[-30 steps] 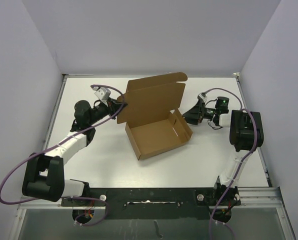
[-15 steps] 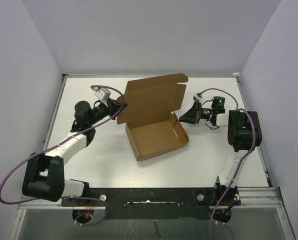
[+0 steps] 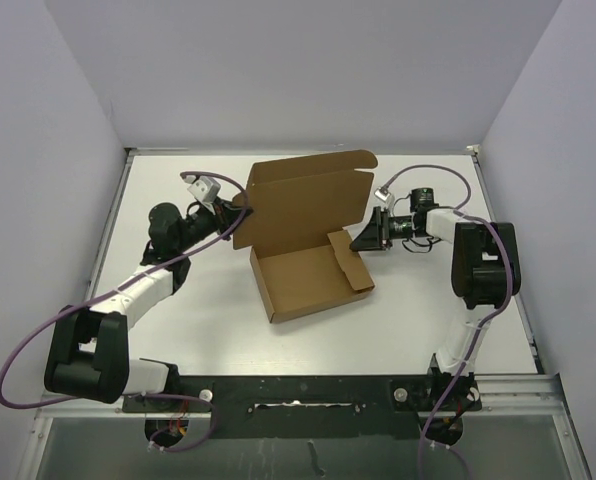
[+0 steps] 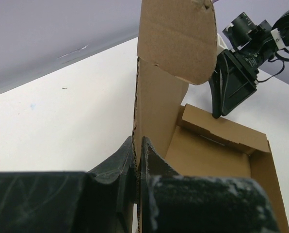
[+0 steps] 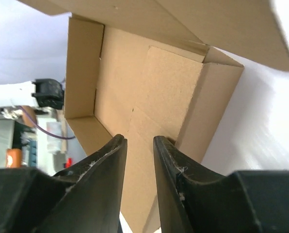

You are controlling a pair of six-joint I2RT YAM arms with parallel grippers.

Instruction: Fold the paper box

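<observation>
1. At mid-table (image 3: 218, 330), the paper box (image 3: 308, 285) lies open with its lid upright.
2. My left gripper (image 4: 137, 148) is clamped on the lid's edge, and my own fingers hide the contact.
3. My right gripper (image 5: 139, 143) is narrowly parted at the side wall. It is not gripping.

From above, one fingertip of the left gripper (image 3: 238, 208) shows in front of the left edge of the paper box (image 3: 313, 275) lid. At the box's right wall, the right gripper (image 3: 356, 243) is not pinching the cardboard. In its own wrist view, the wall runs down behind one finger (image 5: 171, 160). In both wrist views the picture's top edge cuts off the lid. Beyond the box's far corner, the clutter (image 5: 18, 145) is only a blur
</observation>
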